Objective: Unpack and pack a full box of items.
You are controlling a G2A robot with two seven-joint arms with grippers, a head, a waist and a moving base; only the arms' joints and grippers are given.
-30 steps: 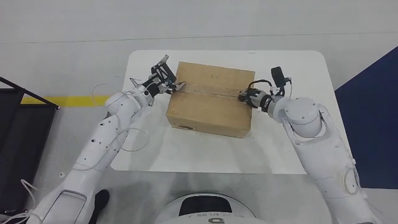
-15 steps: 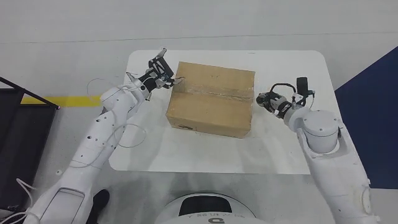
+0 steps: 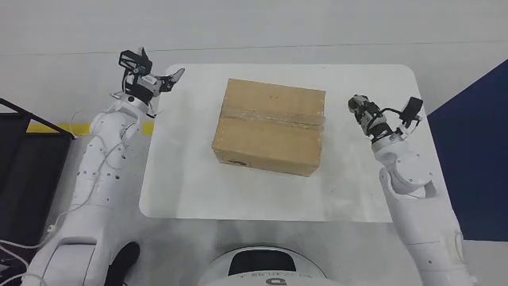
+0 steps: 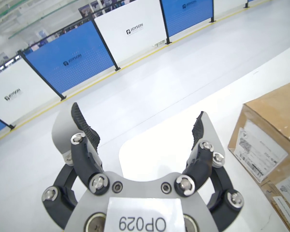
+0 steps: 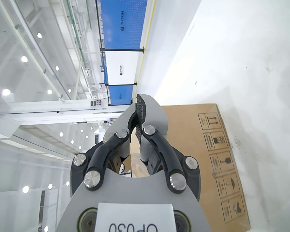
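Observation:
A closed brown cardboard box [image 3: 268, 127] with a taped seam sits in the middle of the white table [image 3: 238, 199]. My left gripper [image 3: 163, 74] hangs over the table's far left corner, well clear of the box, with its fingers spread wide and nothing between them. In the left wrist view, the left gripper [image 4: 138, 112] points out over the floor and the box [image 4: 268, 131] lies off to one side. My right gripper [image 3: 359, 105] is near the box's right end, a short gap away, shut and empty. The right wrist view shows the right gripper's pads [image 5: 140, 102] pressed together, with the box's [image 5: 195, 134] printed side just beyond.
A black rack [image 3: 24, 151] stands on the floor left of the table, beside a yellow floor line [image 3: 103, 128]. A dark blue panel [image 3: 476, 151] is at the right. Bare table surface surrounds the box on all sides.
Both grippers have drawn back from the box's ends. The left one swung out to the table's far left corner; the right one slid away to the right. The box has not moved.

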